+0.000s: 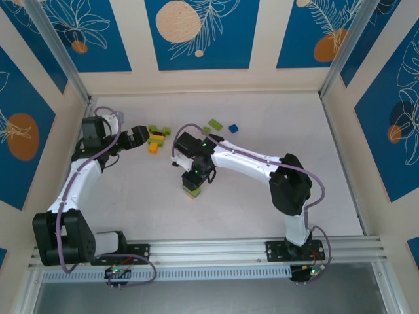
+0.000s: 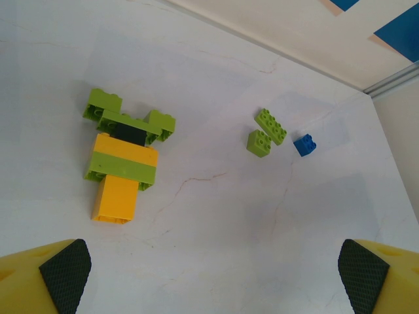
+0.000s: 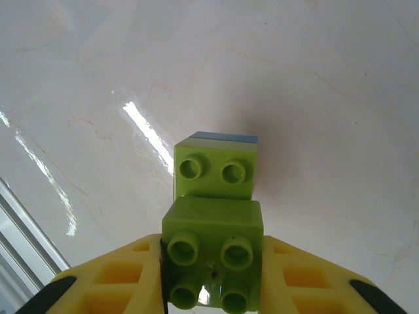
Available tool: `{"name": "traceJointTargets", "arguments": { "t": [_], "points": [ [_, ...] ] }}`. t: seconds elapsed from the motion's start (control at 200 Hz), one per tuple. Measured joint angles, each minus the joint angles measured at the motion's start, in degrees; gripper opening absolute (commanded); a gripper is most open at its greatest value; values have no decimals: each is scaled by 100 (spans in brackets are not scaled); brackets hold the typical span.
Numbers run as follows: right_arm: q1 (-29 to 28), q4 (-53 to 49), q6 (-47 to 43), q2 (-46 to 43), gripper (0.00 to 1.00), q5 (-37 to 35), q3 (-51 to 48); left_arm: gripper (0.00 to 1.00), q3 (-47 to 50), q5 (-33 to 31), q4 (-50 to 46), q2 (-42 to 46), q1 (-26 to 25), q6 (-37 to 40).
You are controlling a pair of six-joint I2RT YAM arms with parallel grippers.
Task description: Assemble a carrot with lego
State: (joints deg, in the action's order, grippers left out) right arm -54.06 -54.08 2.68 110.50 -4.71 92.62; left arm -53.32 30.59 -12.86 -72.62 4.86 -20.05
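Firmly clamped between the yellow fingers (image 3: 114, 278) of the right gripper (image 3: 213, 258) is a lime brick (image 3: 213, 229), its studs turned toward the wrist camera. Just beyond it a second lime brick (image 3: 215, 169) is seen, with a blue layer (image 3: 219, 137) under it. The two lime bricks are touching or overlapping, but whether they are pressed together cannot be told. Seen from above, this gripper is pointed down over a small stack (image 1: 191, 191) near the middle of the bench (image 1: 294, 144), slightly toward its near edge.

The black pads (image 2: 65, 275) of the left gripper (image 2: 211, 278) are held wide apart, with nothing between them. Ahead of them a partly built carrot (image 2: 123, 167) is laid flat on the bench. Lime pieces (image 2: 103, 103) are spread across its top, a black brick (image 2: 129, 136) sits below them, then orange, a lime band (image 2: 121, 167) and an orange brick (image 2: 116, 199) at the bottom. From above, it is seen just beside the left gripper, in the far left part of the bench.

Further off, two loose lime bricks (image 2: 270, 125) lie touching or nearly so. A blue brick (image 2: 304, 144) lies just beside them, near the middle of the far edge and well apart from both grippers.
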Motion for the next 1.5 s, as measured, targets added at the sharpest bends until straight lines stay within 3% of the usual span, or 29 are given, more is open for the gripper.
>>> {"name": "traceJointTargets", "arguments": {
  "t": [1.5],
  "points": [
    [-210, -46, 361, 186, 31, -380, 107, 99, 0, 2, 0, 0, 0, 0]
  ]
}}
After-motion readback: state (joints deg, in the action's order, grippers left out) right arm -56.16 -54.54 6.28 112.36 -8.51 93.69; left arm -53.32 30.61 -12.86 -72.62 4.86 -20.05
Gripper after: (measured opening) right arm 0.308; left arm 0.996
